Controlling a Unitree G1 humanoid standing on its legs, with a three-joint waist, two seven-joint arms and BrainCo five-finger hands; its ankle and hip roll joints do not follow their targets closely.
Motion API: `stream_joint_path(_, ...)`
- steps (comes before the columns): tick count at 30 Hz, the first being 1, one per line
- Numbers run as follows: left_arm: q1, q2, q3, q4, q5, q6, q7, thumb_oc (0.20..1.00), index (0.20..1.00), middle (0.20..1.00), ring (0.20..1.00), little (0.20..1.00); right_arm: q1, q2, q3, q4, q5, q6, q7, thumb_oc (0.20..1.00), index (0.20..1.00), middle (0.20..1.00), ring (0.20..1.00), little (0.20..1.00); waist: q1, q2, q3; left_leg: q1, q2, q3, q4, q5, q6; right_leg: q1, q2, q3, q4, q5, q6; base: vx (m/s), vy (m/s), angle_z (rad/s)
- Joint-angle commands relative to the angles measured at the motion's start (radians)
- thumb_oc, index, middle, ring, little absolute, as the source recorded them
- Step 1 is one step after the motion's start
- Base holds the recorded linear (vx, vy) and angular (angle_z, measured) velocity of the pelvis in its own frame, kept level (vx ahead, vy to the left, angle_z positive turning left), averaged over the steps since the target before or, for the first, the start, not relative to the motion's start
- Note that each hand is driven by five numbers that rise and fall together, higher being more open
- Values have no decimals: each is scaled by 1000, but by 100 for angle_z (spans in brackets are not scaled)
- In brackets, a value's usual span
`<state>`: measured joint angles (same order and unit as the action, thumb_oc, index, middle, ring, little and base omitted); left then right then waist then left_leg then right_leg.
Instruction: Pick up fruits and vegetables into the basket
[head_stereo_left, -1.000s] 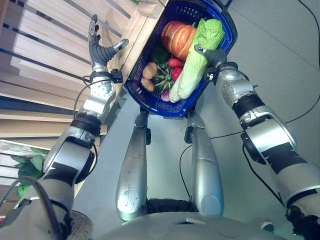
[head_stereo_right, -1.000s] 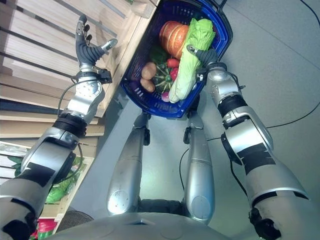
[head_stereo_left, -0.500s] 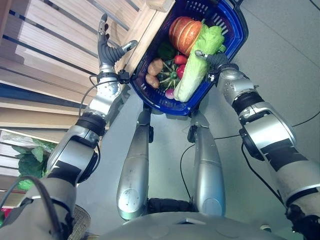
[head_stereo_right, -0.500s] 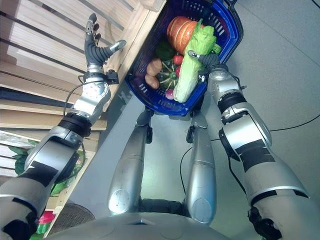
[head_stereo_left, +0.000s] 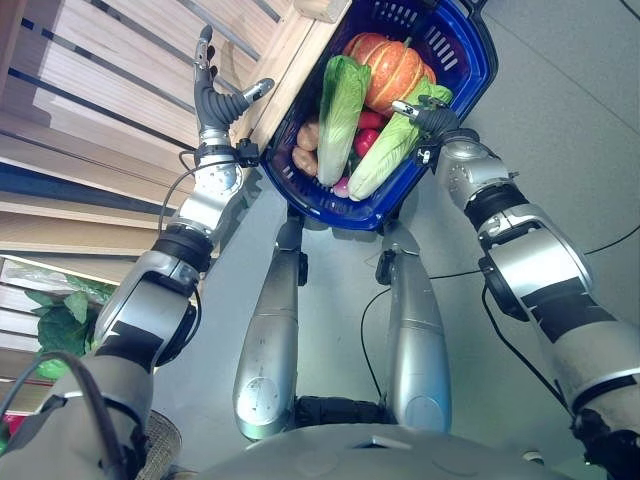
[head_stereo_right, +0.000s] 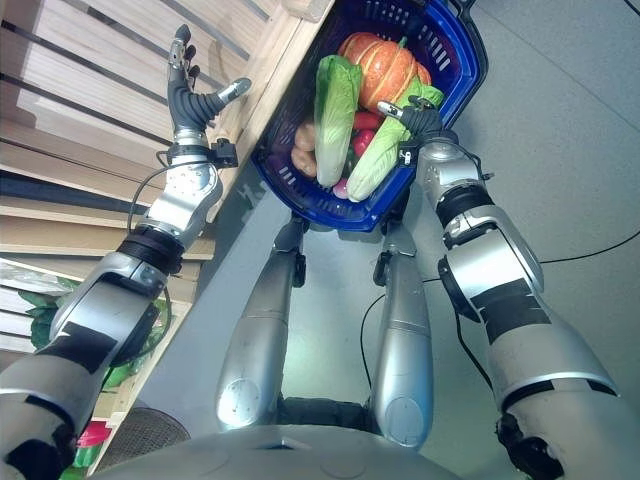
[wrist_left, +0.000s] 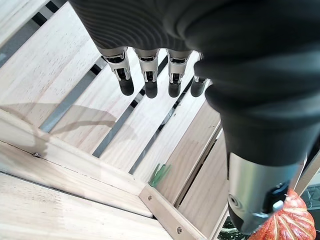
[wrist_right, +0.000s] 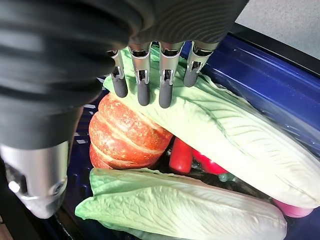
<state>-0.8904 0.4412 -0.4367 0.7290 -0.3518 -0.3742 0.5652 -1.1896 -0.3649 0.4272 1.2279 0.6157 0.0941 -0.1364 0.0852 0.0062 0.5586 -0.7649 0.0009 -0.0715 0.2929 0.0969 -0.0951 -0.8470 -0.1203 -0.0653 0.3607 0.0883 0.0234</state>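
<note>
Blue basket (head_stereo_left: 470, 95) holds pumpkin (head_stereo_left: 385, 68), two cabbages (head_stereo_left: 338, 105); both hands' fingers (wrist_left: 150, 82) straight

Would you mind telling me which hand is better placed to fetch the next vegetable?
Probably the left hand: it hovers open over the slatted wooden crate. The right hand sits at the blue plastic basket, over a pale green cabbage.

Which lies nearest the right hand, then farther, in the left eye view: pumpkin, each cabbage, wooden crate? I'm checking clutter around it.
1. Right-side cabbage, under the right hand.
2. Pumpkin, basket's far end.
3. Left-side cabbage, toward the basket's left.
4. Wooden crate, outside, far left.
</note>
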Motion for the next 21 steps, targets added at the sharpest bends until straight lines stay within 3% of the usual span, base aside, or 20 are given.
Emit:
stream_joint_path(1,19,-42,40,-17,49,-26,23,1000,1000,1000,1000,1000,6,-35,-3,10,-23,-53,-23,1000,1000,1000,1000,1000,-13,97,-39,1,-74,25,24,-48,37,61,64,-61,37,-105,34,0,0,0)
stream_joint_path(8,73,-7,43,-10,80,8,14,1000,1000,1000,1000,1000,64,-42,-11,-34,-33,-155,-26,1000,1000,1000,1000,1000,-20,87,-39,85,-73,28,-16,-48,36,145,62,-62,-4,-100,38,-5,1,0)
stream_joint_path(17,263,60,69,51,143,55,-77,1000,1000,1000,1000,1000,293,-91,-34,-204,-76,-291,-17,1000,1000,1000,1000,1000,-45,61,-39,349,-47,39,-153,-33,27,405,35,-59,-139,-75,59,-10,37,-11)
stream_joint_path(21,389,84,69,92,197,61,-128,1000,1000,1000,1000,1000,469,-113,-70,-275,-69,-314,-25,1000,1000,1000,1000,1000,-61,47,-106,454,-29,53,-235,-35,27,518,22,-56,-216,-67,69,66,47,-5)
